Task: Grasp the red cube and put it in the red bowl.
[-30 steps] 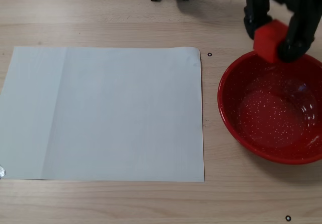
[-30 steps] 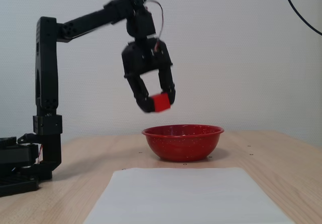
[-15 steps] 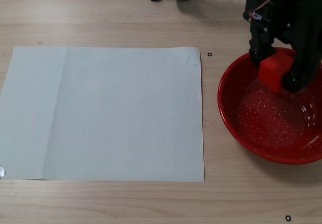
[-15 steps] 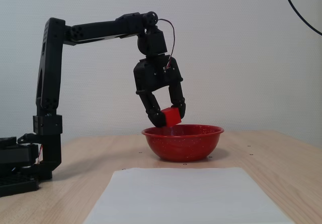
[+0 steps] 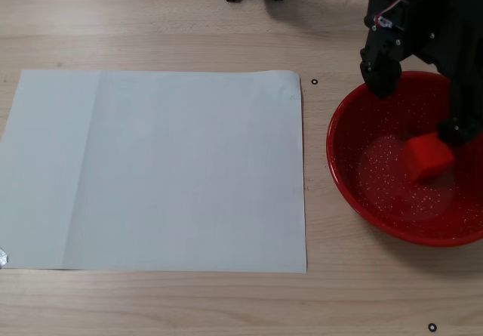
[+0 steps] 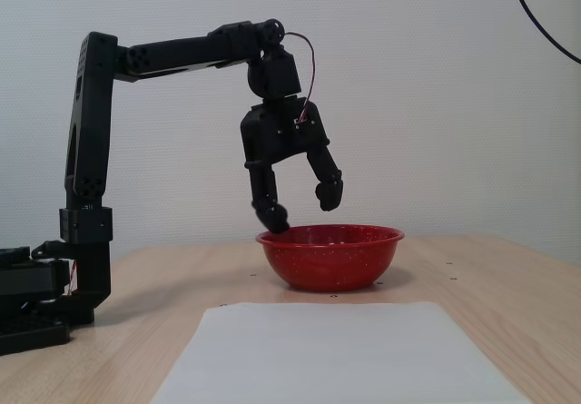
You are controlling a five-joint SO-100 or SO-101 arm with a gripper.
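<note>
The red cube (image 5: 428,156) lies inside the red bowl (image 5: 337,158), right of the bowl's middle in a fixed view. My gripper (image 5: 419,106) hangs open over the bowl, one fingertip (image 5: 379,79) above the far-left rim and the other just above the cube, apart from it. In the side fixed view the gripper (image 6: 300,207) is spread wide just above the bowl (image 6: 331,261), with its lower fingertip (image 6: 272,219) at the left rim. The bowl's wall hides the cube there.
A white paper sheet (image 5: 155,170) lies on the wooden table left of the bowl and also shows in the side fixed view (image 6: 336,354). The arm's base (image 6: 45,300) stands at the left there. Small black ring marks (image 5: 314,81) dot the table.
</note>
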